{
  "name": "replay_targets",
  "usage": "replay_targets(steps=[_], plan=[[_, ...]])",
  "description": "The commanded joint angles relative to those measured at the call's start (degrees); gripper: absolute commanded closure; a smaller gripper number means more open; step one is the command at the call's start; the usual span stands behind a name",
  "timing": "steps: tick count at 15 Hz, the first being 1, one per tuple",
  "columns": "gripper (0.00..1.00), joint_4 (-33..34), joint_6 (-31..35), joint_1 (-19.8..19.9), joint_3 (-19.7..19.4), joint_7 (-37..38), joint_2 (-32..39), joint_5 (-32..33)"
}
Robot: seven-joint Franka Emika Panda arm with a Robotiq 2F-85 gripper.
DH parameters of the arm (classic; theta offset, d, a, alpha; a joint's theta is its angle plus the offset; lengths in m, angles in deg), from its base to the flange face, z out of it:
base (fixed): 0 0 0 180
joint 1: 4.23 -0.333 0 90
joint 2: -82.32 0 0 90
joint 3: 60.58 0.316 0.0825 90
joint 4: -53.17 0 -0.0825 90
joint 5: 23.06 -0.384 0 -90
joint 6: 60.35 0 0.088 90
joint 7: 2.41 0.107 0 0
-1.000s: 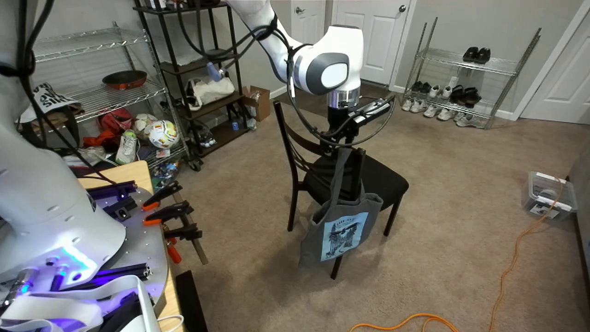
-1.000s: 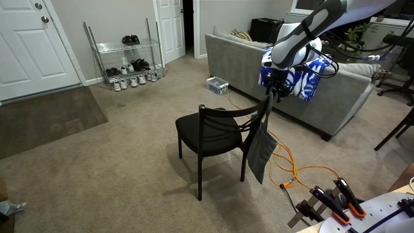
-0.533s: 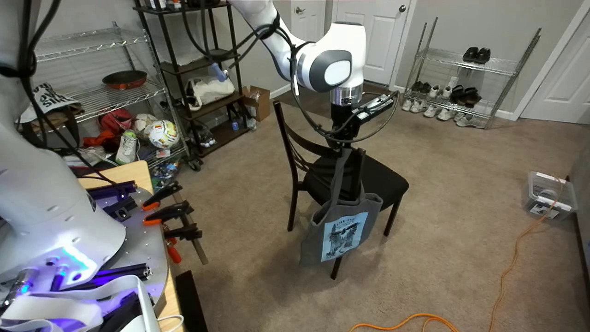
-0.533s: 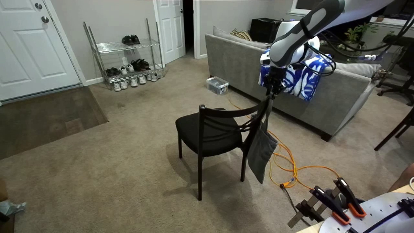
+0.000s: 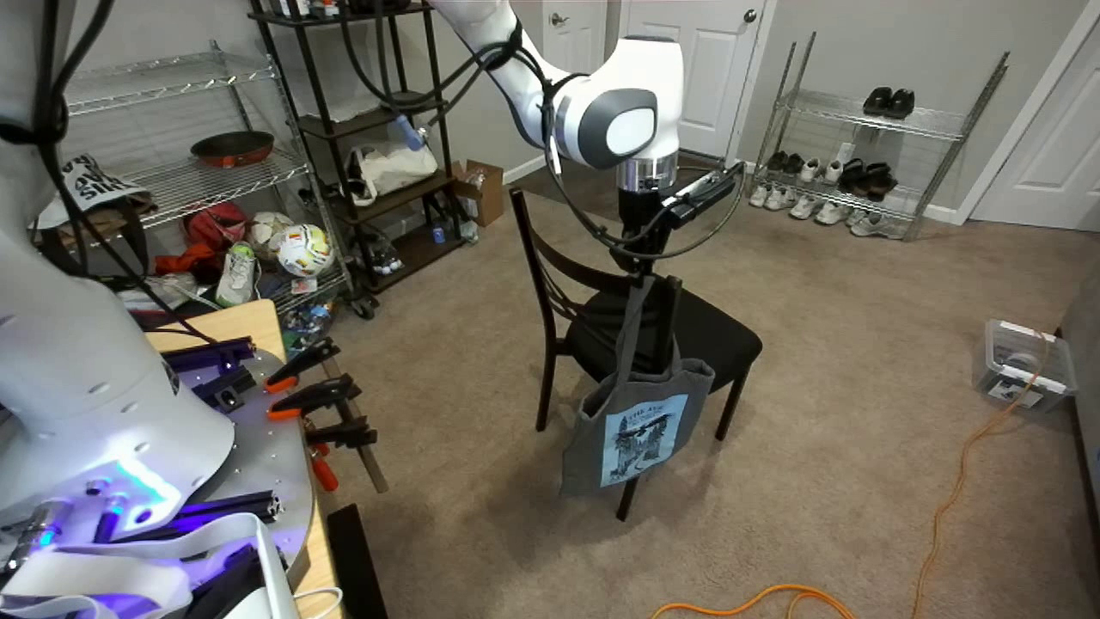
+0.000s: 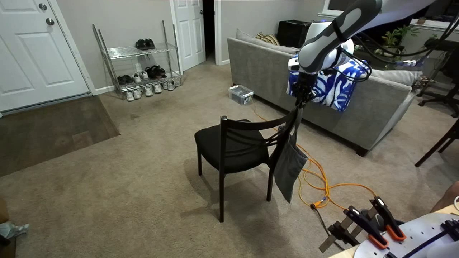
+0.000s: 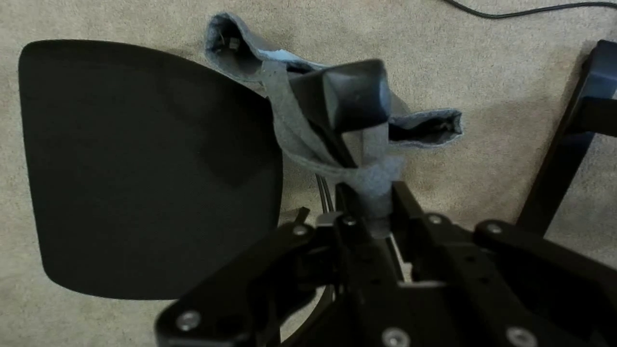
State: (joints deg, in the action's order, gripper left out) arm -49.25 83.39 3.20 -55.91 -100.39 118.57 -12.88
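Wrist view, left to right: black chair seat [image 7: 149,173]; gray tote bag [image 7: 247,65], hanging at the chair's back post [image 7: 359,94]; gripper [image 7: 373,195] near the post's top, clamped on the bag's strap [image 7: 378,176]; dark bar [image 7: 554,164], far right.

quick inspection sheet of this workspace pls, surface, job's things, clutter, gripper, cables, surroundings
Surface: beige carpet under the black chair; wooden-topped table bearing the robot arm.
Job's things: grey tote bag hanging beside the chair's back, its strap around a back post.
Clutter: clear plastic bin on the carpet; clamps at the table edge.
Gripper: fingers closed on the strap, close to the back post.
Cables: orange cord in loops on the carpet; black cables tied to the arm.
Surroundings: grey sofa with a blue-and-white blanket; shoes on a wire rack; what looks like a bare limb at a picture edge.
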Motion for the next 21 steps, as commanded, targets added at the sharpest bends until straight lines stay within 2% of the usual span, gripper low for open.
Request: replay_targets(steps=[1,15,16,17,18,21], plan=[[0.95,-3.1,0.6,0.3,-0.2,-0.6,-3.9,0.3],[0.95,-6.9,1.2,-0.3,-1.4,0.4,-12.6,0.2],[0.56,-6.8,1.0,-0.3,-1.4,0.3,-12.5,0.1],[0.6,-6.5,0.7,-0.2,-1.3,0.0,-12.0,-0.1],[0.59,-6.2,0.5,-0.1,-1.2,-0.5,-11.4,-0.3],[0.42,-5.6,0.4,0.0,-0.9,-1.1,-9.3,-0.5]])
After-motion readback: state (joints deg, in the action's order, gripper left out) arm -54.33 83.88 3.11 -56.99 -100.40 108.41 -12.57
